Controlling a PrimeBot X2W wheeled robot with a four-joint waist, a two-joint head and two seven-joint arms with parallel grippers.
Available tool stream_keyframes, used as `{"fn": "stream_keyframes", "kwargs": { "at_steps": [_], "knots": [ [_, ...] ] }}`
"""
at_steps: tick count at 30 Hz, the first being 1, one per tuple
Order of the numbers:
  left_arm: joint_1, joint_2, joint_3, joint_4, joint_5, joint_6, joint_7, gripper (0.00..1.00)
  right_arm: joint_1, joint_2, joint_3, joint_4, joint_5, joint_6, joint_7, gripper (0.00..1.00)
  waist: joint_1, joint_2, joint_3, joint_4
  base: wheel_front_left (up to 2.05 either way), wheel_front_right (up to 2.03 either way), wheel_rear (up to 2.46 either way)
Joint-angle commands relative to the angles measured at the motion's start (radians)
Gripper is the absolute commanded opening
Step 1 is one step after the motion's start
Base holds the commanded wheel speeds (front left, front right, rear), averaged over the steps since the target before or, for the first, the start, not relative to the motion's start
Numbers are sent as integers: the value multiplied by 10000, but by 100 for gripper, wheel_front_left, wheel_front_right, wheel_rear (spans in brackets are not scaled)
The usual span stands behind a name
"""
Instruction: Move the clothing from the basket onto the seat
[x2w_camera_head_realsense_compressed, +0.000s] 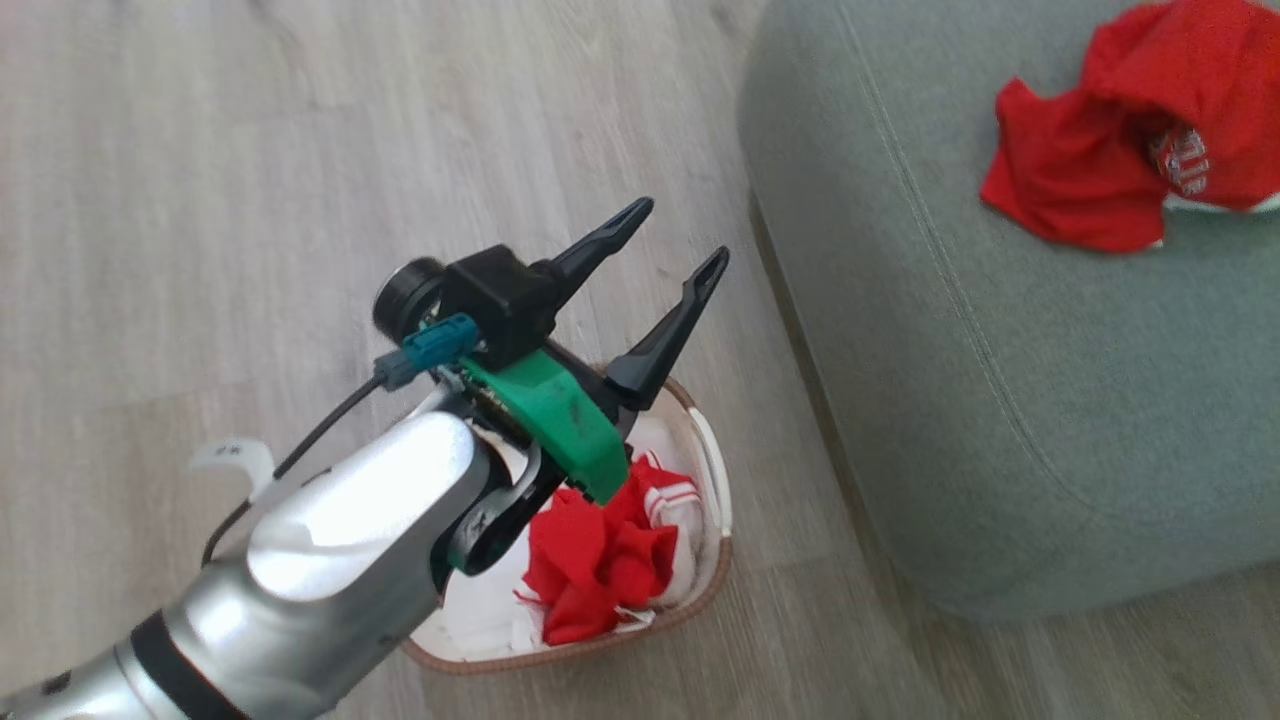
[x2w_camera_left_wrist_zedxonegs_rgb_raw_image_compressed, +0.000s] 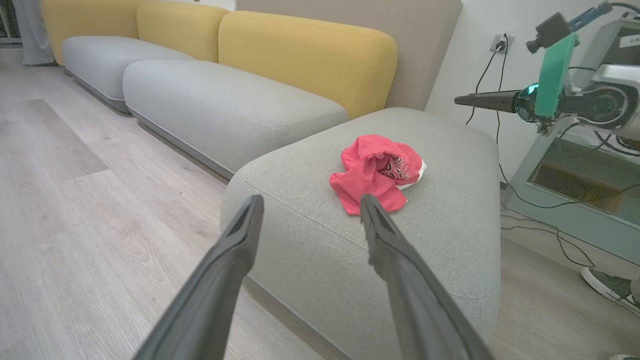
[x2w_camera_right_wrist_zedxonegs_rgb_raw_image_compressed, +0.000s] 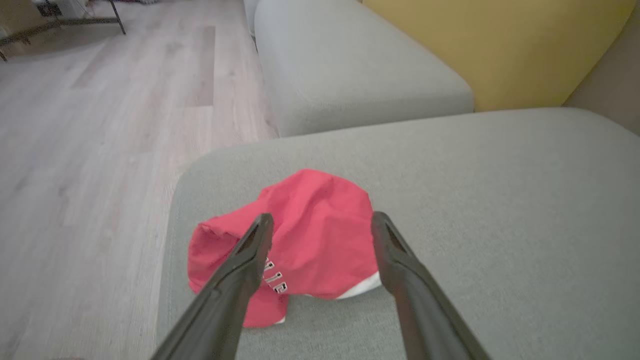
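Red clothing (x2w_camera_head_realsense_compressed: 595, 570), white-striped, lies crumpled in the basket (x2w_camera_head_realsense_compressed: 718, 470) on the wood floor (x2w_camera_head_realsense_compressed: 200, 200), just beside the seat (x2w_camera_head_realsense_compressed: 1000, 400). Another red garment (x2w_camera_head_realsense_compressed: 1130, 150) rests on the seat's top. Our left gripper (x2w_camera_head_realsense_compressed: 680, 232) hangs above the basket, fingers spread, empty. Our right gripper (x2w_camera_right_wrist_zedxonegs_rgb_raw_image_compressed: 322, 220) hovers over the red garment, fingers apart, gripping nothing.

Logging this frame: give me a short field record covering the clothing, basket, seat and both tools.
seat: grey sofa cushion, one red garment lying on it
basket: on the wood floor beside the seat, red clothing inside
left tool: open, empty, above the basket
right tool: open, empty, pointed at the red garment
task status: partly done
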Motion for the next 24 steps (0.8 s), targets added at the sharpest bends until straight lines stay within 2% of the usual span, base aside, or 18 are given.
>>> {"fn": "stream_keyframes", "kwargs": {
  "at_steps": [1,5,9,16,24],
  "knots": [
    [-171,257,516,-295,-109,96,-133,100,358,-477,-243,-553,34,-4,-271,100,1,-1,-372,308,0,0,0],
    [179,353,705,-333,-257,312,-347,100,1428,-464,-1278,-1970,-363,-4,-740,100,1,-1,-775,680,0,0,0],
    [486,509,851,-385,-372,456,-470,100,2360,-96,-2301,-3239,-867,-4,-683,100,1,-1,-1018,935,0,0,0],
    [1080,760,1192,-497,-562,762,-682,100,4034,1459,-3704,-5657,-1920,-4,-247,100,1,-1,-1417,1377,0,0,0],
    [1958,1152,1791,-772,-707,1307,-856,100,5531,3205,-3941,-7547,-2673,-4,-219,100,1,-1,-1981,1794,0,0,0]
  ]
}}
